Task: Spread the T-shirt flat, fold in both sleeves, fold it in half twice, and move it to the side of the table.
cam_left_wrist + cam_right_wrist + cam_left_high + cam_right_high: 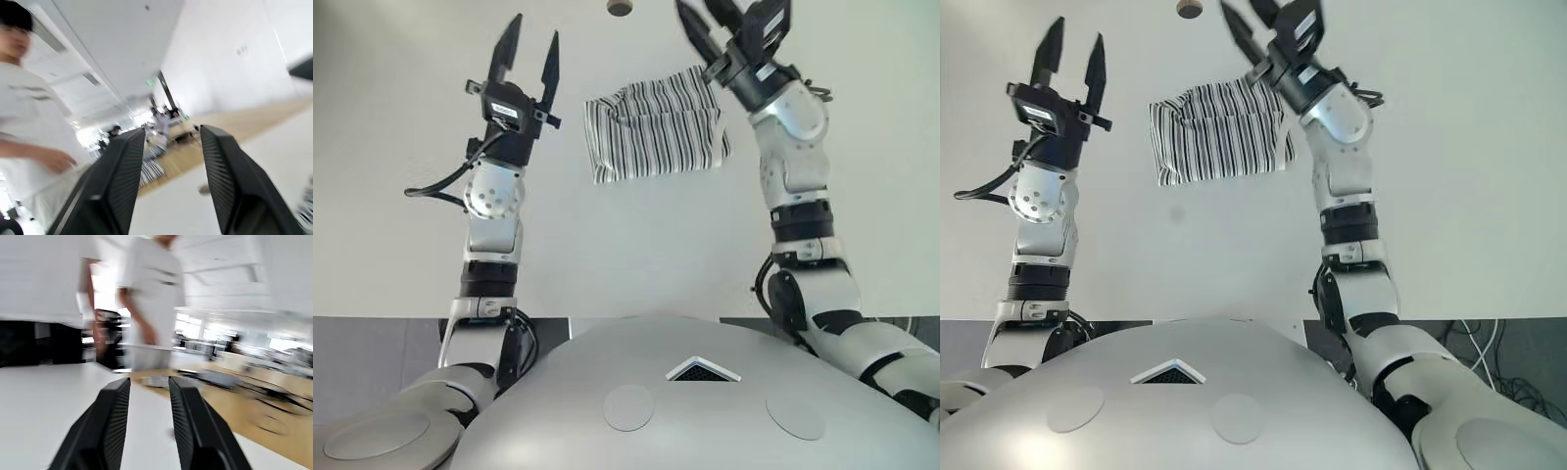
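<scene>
T-shirt folded small on the white table, both grippers released

T-shirt [651, 127] with black and white stripes lies folded into a compact, roughly rectangular bundle on a plain white table [626, 255]. It sits well away from the table's near edge, toward the far edge and about midway between the two arms. Its layers are slightly rumpled and its near edge runs at a slight slant.

The left gripper [535, 27] is raised with its two black fingers pointing toward the far edge. It is off the shirt's left side with bare table between them. The fingers are spread apart and hold nothing. In the left wrist view the ribbed inner pads [120, 191] stand clearly apart with only the room showing between them.

The right gripper [1240, 8] is raised at the shirt's far right corner, and its wrist overlaps that corner in the head views. It does not touch the cloth. Its fingers [112, 426] are parted and empty.

A small round tan disc [620, 7] lies on the table beyond the shirt, close to the far edge.
</scene>
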`<state>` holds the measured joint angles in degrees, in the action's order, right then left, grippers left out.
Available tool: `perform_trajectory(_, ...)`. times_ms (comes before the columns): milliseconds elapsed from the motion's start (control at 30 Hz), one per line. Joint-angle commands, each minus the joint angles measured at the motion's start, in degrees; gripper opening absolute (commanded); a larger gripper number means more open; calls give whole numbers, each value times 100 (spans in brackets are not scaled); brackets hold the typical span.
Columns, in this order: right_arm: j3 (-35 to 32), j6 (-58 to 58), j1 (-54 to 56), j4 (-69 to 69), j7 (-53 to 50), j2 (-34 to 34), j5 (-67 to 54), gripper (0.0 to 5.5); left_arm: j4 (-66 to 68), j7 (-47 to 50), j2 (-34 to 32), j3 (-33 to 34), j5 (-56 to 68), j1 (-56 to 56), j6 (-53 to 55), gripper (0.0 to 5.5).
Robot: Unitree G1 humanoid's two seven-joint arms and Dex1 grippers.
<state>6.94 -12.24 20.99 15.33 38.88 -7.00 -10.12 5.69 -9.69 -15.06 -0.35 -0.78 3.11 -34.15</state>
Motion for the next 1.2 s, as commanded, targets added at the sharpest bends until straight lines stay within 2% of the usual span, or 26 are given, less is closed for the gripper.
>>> perform_trajectory(33, 504, -216, -142, 171, 696, -576, 472, 147, -69, 288, 14, 140, -423, 12, 12, 205)
perform_trajectory(133, 839, -479, 8, 859, 1056, -875, 880, 147, -112, 347, 32, 92, -631, -20, 6, 205)
perform_trajectory(200, 878, -640, 375, 1666, 982, -841, 1078, 147, -113, 379, 46, 71, -710, -44, 2, 205)
perform_trajectory(333, 1170, -685, 1354, 3969, 318, -630, 1897, 147, -221, 403, 45, 74, -767, -123, 51, 205)
perform_trajectory(433, 1345, -553, 1819, 5079, -149, -517, 2308, 147, -365, 419, 47, 85, -799, -233, 91, 205)
perform_trajectory(500, 1306, -476, 1913, 5512, -137, -621, 2347, 147, -488, 434, 60, 91, -820, -352, 137, 205)
perform_trajectory(600, 1002, -225, 1736, 5955, 33, -1226, 2214, 147, -687, 493, 84, 157, -839, -561, 224, 205)
perform_trajectory(700, 465, 190, 1363, 6241, -368, -2137, 1924, 147, -916, 549, 147, 208, -854, -741, 318, 205)
perform_trajectory(800, -1118, 961, 895, 6413, -1821, -3016, 721, 147, -1218, 670, 266, 270, -834, -881, 461, 205)
perform_trajectory(867, -1986, 1199, 558, 6430, -2701, -3341, 106, 147, -1314, 800, 369, 346, -859, -926, 556, 205)
perform_trajectory(1067, -3262, 1398, 215, 6360, -4065, -3530, -495, 147, -1509, 1039, 522, 641, -753, -1137, 864, 205)
perform_trajectory(1200, -3447, 1246, 352, 6305, -4466, -3448, -371, 147, -1595, 1076, 551, 673, -773, -1247, 938, 205)
